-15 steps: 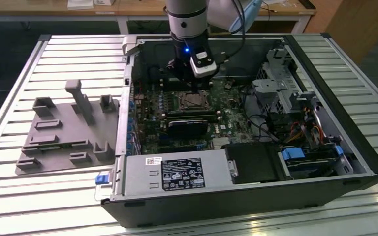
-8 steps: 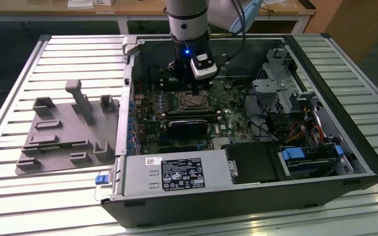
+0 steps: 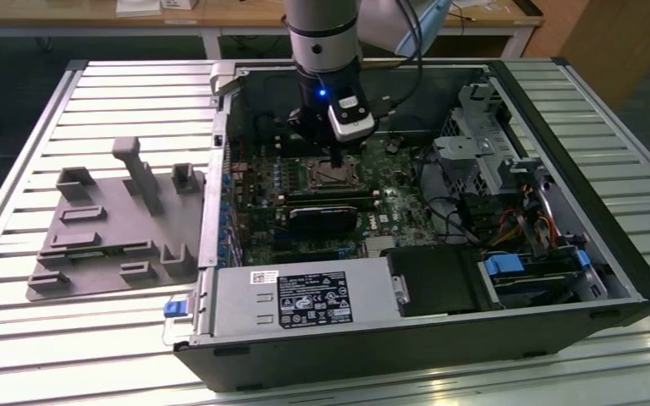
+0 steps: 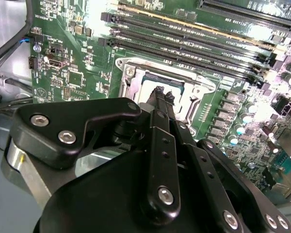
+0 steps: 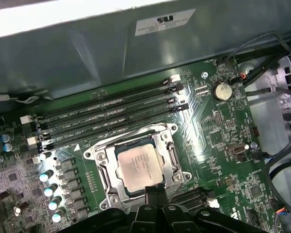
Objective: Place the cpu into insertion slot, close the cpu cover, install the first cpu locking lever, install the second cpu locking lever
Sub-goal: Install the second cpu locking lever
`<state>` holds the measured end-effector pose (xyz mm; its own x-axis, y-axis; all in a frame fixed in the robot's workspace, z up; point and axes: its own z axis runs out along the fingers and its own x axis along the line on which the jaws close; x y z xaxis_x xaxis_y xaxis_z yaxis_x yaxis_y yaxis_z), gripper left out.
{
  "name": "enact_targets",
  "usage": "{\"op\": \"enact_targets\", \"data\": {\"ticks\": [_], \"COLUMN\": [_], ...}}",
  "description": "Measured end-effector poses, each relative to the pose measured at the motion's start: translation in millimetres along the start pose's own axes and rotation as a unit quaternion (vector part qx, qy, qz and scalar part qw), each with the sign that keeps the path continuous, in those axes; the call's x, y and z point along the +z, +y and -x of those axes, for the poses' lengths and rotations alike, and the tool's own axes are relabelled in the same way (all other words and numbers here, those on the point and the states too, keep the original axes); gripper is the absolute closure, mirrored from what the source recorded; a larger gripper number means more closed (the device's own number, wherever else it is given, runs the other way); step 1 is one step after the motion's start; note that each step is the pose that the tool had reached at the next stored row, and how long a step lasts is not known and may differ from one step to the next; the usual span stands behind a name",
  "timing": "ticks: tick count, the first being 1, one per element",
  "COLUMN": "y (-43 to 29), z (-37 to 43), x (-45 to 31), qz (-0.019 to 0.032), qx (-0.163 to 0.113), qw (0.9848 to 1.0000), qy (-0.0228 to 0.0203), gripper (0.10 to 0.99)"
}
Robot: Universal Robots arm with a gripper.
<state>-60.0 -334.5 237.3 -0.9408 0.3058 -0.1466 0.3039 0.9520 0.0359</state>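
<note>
The cpu, a silvery square chip, lies flat in the insertion slot on the green motherboard. The cpu cover, a metal frame with a square window, lies down around the chip. My gripper hangs just above the socket's edge, its two black fingertips pressed together with nothing between them. In the second wrist view the tips sit over the chip's edge. In the exterior view the gripper hovers over the socket inside the open computer case. I cannot make out how the locking levers stand.
Long memory slots run beside the socket, with a coin battery and capacitors nearby. A black card, a power supply and a drive cage crowd the case. A grey fixture plate lies on the exterior view's left.
</note>
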Motion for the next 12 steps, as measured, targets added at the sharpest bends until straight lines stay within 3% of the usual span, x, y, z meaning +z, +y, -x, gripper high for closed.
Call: {"op": "enact_targets", "data": {"ticks": [12], "y": [-10.3], "z": [2.3], "x": [2.9], "qz": [0.0], "qx": [0.0], "qw": [1.0], "qy": [0.0], "gripper": [0.984]}}
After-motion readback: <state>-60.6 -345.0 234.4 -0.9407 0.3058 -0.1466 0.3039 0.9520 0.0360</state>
